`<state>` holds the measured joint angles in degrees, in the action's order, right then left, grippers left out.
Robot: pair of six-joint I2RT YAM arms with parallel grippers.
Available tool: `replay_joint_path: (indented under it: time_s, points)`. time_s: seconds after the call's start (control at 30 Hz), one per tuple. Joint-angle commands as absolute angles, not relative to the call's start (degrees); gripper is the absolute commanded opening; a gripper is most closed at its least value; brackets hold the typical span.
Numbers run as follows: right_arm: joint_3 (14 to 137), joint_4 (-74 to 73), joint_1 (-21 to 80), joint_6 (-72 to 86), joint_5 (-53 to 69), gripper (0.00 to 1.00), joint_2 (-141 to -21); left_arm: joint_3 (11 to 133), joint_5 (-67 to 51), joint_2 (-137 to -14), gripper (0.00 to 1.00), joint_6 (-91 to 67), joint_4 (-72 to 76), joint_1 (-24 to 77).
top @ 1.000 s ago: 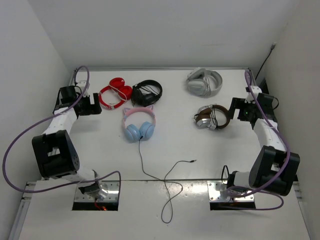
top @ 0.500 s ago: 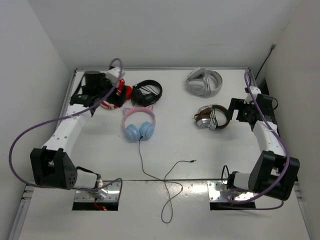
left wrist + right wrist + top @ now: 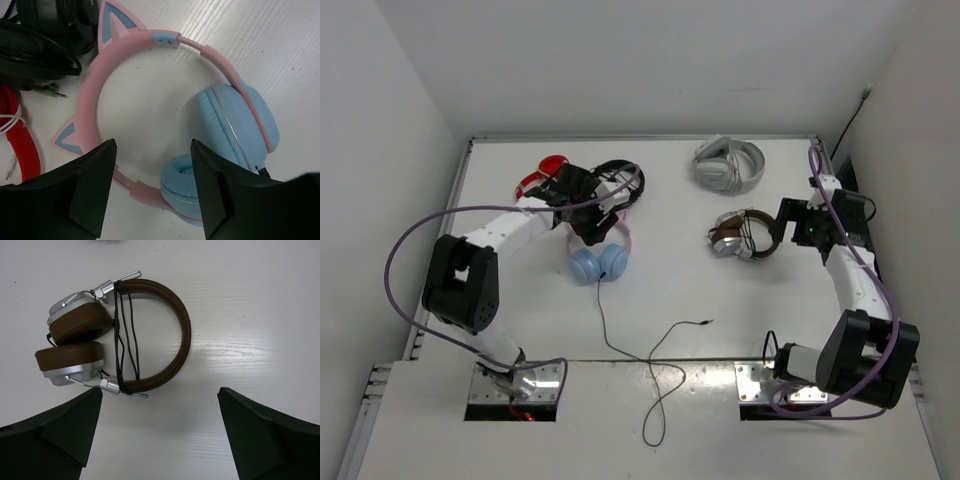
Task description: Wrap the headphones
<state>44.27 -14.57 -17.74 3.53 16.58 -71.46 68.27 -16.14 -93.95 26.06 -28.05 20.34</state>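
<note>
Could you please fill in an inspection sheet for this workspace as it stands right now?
Surface: white table, nothing spilled.
Job's things: pink headphones lying flat; black cord trailing loose toward the near edge.
Clutter: red headphones, black headphones, grey headphones, brown headphones with cord wound on.
Grippers: left claw open over the pink band; right claw open beside the brown pair.
Cables: purple arm cables loop free.
Surroundings: white walls; metal rails along the table edges; black cable on the right wall.
</note>
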Motion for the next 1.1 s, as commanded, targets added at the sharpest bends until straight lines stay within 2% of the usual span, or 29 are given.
replay_joint_path:
  time_s: [0.0,0.33,1.07]
  points:
    - [43.8,-14.9,-17.0,4.5,17.0,1.00,-69.6,72.0,-16.0,-95.5,0.67,29.2,-27.9,19.3]
    - [43.8,-14.9,-15.3,5.6,16.4,1.00,-69.6,73.7,-11.2,-101.9,0.71,27.8,-23.6,15.0]
    - [41.7,-14.4,-17.6,5.6,17.7,1.00,-70.1,78.1,-14.8,-109.1,0.74,30.0,-23.6,12.9]
